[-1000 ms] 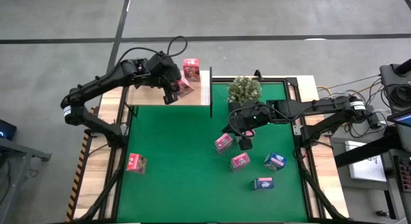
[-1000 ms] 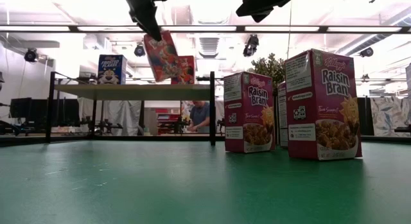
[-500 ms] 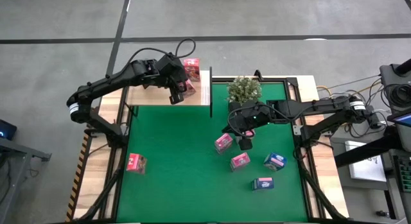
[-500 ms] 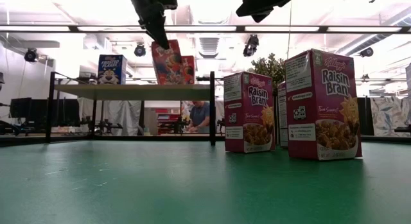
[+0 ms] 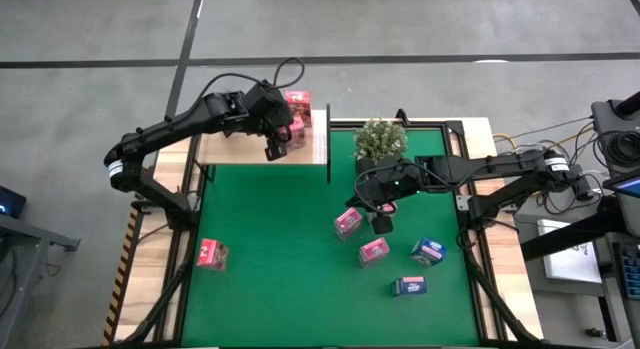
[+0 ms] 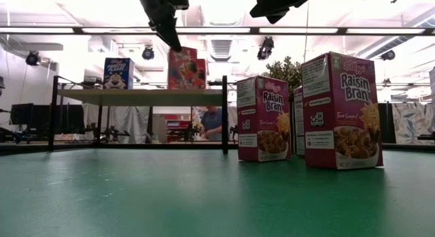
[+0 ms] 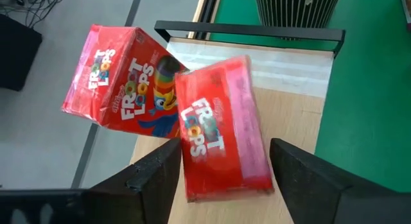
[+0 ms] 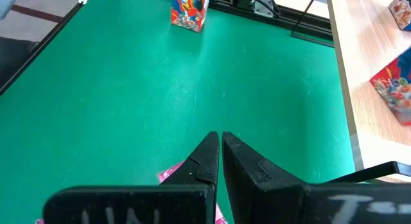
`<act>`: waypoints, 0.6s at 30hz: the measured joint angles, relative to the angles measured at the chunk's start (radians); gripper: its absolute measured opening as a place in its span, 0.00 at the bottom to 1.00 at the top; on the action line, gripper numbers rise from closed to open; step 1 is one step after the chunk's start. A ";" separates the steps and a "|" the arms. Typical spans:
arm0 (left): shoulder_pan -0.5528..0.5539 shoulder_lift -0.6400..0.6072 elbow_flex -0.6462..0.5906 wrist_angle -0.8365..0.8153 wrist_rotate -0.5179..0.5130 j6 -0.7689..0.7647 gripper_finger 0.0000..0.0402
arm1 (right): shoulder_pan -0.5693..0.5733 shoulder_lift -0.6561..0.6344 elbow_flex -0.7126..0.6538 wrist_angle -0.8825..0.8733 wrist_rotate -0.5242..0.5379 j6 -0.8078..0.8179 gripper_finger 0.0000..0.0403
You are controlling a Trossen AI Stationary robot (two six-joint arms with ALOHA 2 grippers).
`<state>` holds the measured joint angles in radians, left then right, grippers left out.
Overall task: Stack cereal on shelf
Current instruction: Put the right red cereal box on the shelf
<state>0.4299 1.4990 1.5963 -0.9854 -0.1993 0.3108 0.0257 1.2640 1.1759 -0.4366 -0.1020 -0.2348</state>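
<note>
Since a second earlier, my left gripper (image 7: 218, 169) had spread wide, releasing the red cereal box (image 7: 221, 144). It stood on the shelf (image 5: 240, 149) between my fingers, beside its neighbour; my right gripper (image 8: 218, 156) hung clenched, empty, farther off.

A table covered by a green mat (image 5: 290, 249) is seen, with a pale wooden shelf (image 5: 235, 150) raised at its far left corner. Two red cereal boxes (image 7: 221, 144) are stood on the shelf, touching. Six boxes (image 5: 374, 252) and a potted plant (image 5: 380, 139) are set on the mat.
</note>
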 joint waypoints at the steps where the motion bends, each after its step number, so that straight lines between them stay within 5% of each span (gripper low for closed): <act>1: 0.001 0.000 0.000 0.001 0.000 0.003 0.56 | 0.000 0.000 0.000 0.000 0.000 0.000 0.03; 18: -0.018 -0.061 0.109 -0.100 0.000 -0.002 0.57 | 0.000 0.000 0.000 0.008 0.079 0.007 0.03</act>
<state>0.4117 1.4377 1.7055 -1.0850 -0.1993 0.3085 0.0257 1.2640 1.1759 -0.4283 -0.0233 -0.2281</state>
